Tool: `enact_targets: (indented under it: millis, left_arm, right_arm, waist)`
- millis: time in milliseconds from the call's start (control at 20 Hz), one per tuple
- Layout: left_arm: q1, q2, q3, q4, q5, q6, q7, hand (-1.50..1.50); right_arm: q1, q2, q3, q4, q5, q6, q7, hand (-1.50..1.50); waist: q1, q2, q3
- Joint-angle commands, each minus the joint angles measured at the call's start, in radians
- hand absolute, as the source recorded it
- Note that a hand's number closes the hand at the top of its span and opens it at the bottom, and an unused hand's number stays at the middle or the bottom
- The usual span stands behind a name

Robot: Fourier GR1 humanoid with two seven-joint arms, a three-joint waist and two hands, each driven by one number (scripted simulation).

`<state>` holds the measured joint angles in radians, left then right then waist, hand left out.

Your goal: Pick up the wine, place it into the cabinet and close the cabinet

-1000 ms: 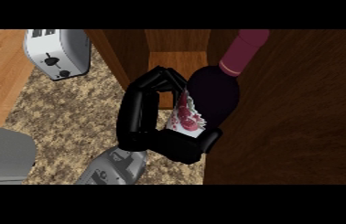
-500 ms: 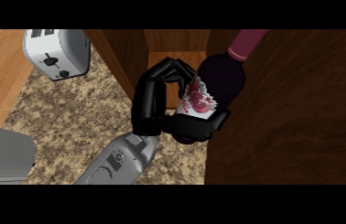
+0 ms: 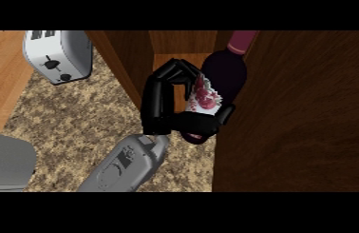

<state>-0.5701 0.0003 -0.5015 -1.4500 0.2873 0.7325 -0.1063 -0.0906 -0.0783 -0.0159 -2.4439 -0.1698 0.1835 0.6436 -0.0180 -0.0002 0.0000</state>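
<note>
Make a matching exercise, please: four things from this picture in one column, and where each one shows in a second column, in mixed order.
Things:
1. toaster
2. wine bottle
3. cabinet door
4. hand

Places:
A. right side of the view, standing open
B. upper left, on the speckled counter
C. centre, curled round the bottle
D. at the cabinet opening, maroon neck pointing up in the view

Pairs: 1-B, 2-D, 3-A, 4-C
</note>
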Motion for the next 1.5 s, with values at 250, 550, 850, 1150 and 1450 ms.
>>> enact_targets:
  millis: [250,550,850,1150,1450]
  left_arm:
    - [0.029,0.009,0.008,0.157,0.0,-0.057,-0.12,1.5]
    - [0.053,0.0,-0.001,0.227,-0.003,-0.05,-0.219,1.5]
    - [-0.013,0.0,0.138,0.353,0.034,-0.126,-0.283,1.5]
    - [-0.014,0.0,0.19,0.342,0.014,-0.151,-0.277,1.5]
    - [-0.072,0.0,0.237,0.472,0.052,-0.215,-0.31,1.5]
  right_arm:
    - [-0.022,-0.014,-0.054,-0.112,-0.131,-0.024,0.072,-1.5]
    - [-0.031,-0.048,-0.131,-0.093,-0.191,-0.003,0.06,-1.5]
    - [0.074,0.017,0.004,-0.108,-0.084,0.026,-0.005,-1.5]
    - [0.098,0.021,0.004,-0.078,-0.068,0.033,-0.042,-1.5]
    - [0.047,0.046,0.05,-0.147,-0.045,-0.046,0.05,-1.5]
  waist:
    - [0.007,0.0,0.0]
    - [0.005,0.0,0.0]
    - [0.001,0.001,0.0]
    - [0.01,0.0,0.0]
    - [0.002,0.001,0.0]
